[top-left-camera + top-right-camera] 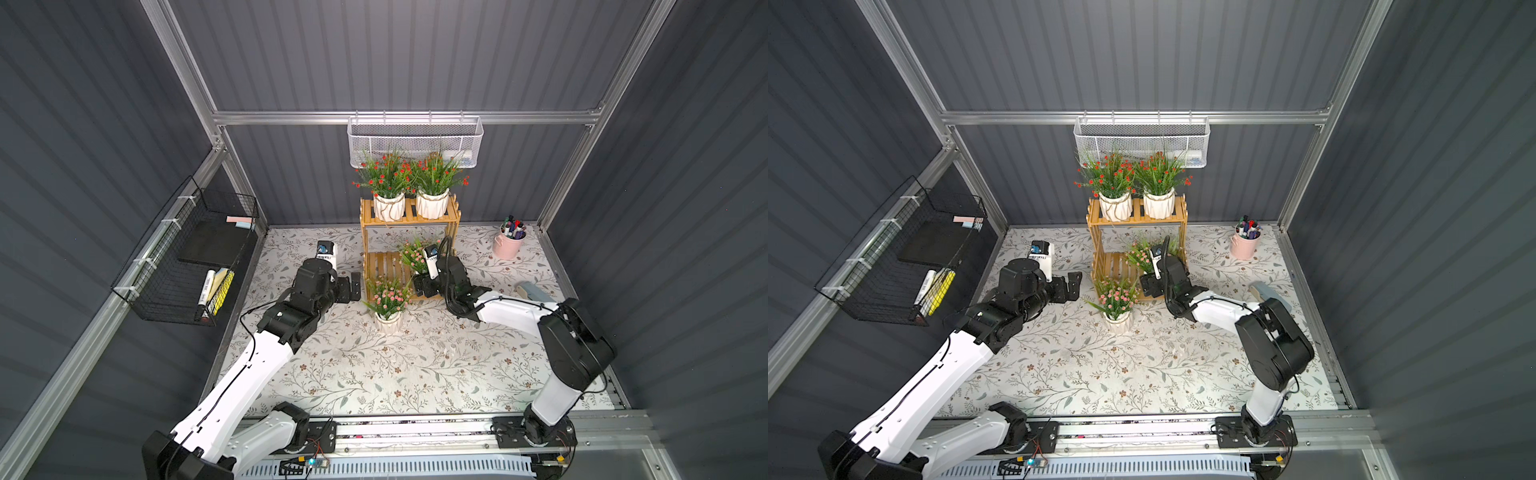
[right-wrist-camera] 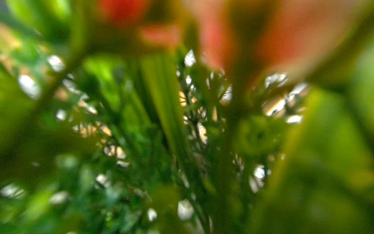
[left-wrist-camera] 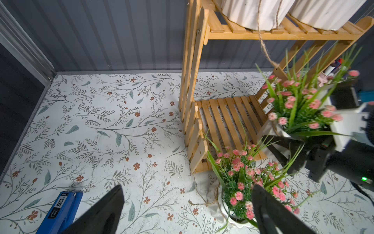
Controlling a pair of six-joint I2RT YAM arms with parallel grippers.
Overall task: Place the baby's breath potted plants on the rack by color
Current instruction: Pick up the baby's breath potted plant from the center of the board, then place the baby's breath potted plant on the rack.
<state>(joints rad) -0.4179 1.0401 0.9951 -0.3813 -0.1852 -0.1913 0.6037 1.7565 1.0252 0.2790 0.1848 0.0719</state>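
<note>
Pink plant [image 1: 413, 253] clamped in right gripper [image 1: 424, 286], tilted over lower rack tier [image 1: 384, 268]; left gripper [image 1: 354, 286] splayed, empty, beside second pink plant [image 1: 388, 297].

Robot lab cell, grey ribbed panels [image 1: 395, 54], aluminium frame [image 1: 291, 117], floral tabletop [image 1: 374, 374], arms [image 1: 257, 365] on base rail [image 1: 415, 434]

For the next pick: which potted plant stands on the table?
The pink plant before the rack; two red ones sit on top, the other pink in the right claw.
</note>
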